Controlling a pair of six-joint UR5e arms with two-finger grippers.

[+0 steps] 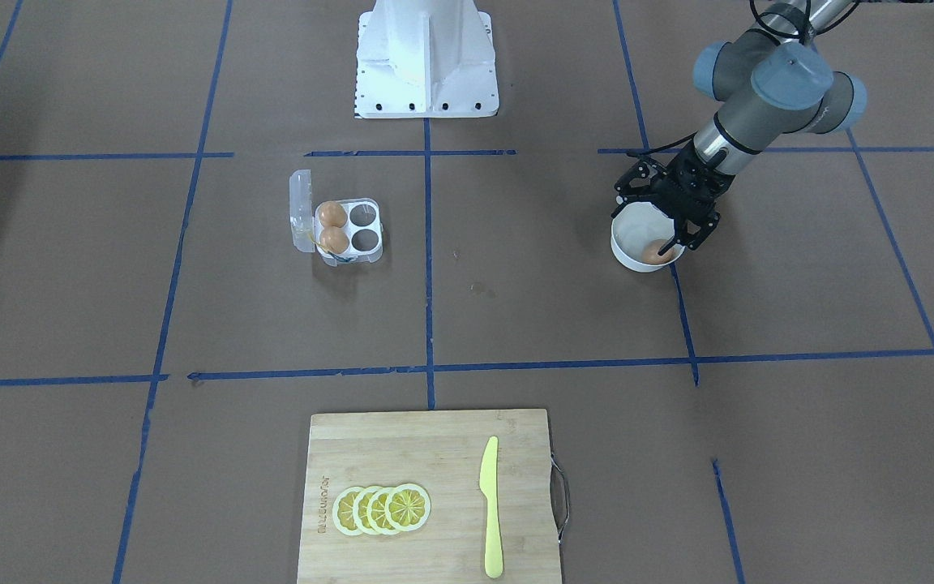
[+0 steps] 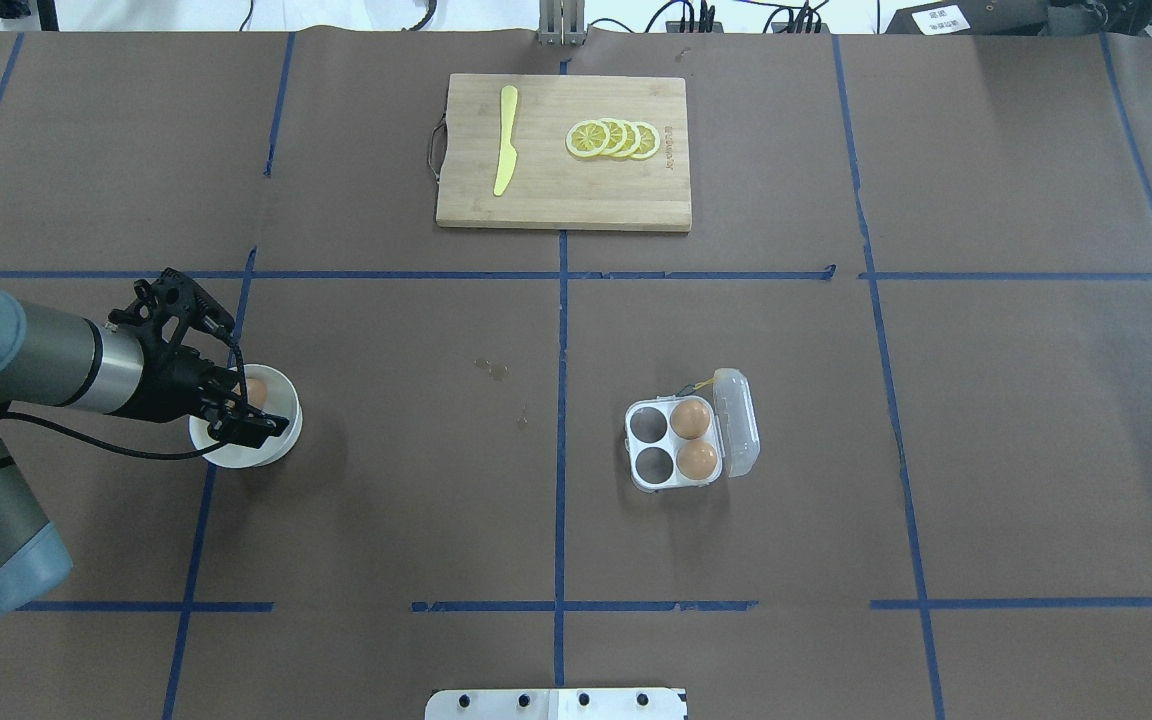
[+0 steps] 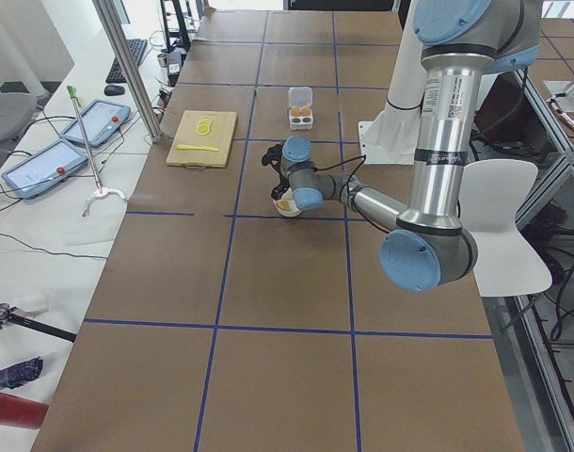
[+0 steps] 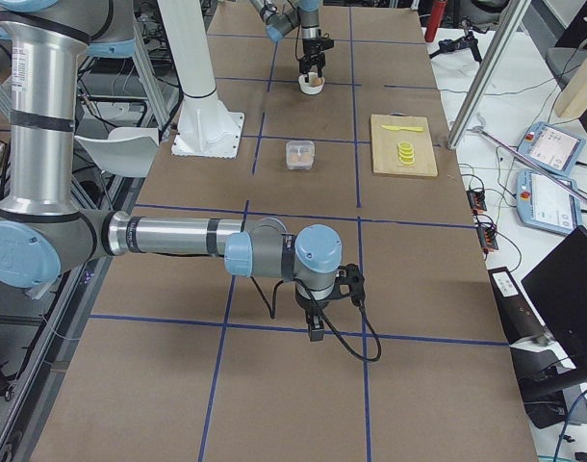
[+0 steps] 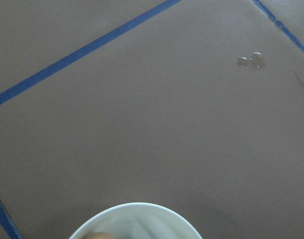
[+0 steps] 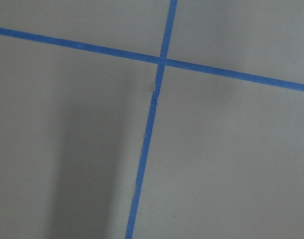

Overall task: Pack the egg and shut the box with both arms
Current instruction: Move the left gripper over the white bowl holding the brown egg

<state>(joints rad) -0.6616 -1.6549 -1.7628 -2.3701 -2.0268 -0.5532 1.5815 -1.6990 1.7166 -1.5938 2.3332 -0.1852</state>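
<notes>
My left gripper [image 2: 250, 382] is open and hangs over the white bowl [image 2: 281, 440], its fingers on either side of an orange-brown egg [image 2: 257, 393] that lies in the bowl. In the front view the gripper [image 1: 655, 234] reaches down toward that egg [image 1: 657, 255]. The clear egg box [image 2: 676, 445] sits right of centre with its lid open. Two eggs [image 2: 692, 420] fill the cells beside the lid, and the other two cells are empty. My right gripper [image 4: 314, 325] shows only in the right side view, low over the table, and it is open.
A wooden cutting board [image 2: 556, 200] at the far edge holds lemon slices [image 2: 614, 139] and a yellow knife [image 2: 505, 140]. The white pedestal [image 1: 426, 61] stands at the robot's side. Small wet spots [image 2: 492, 370] mark the paper near the centre.
</notes>
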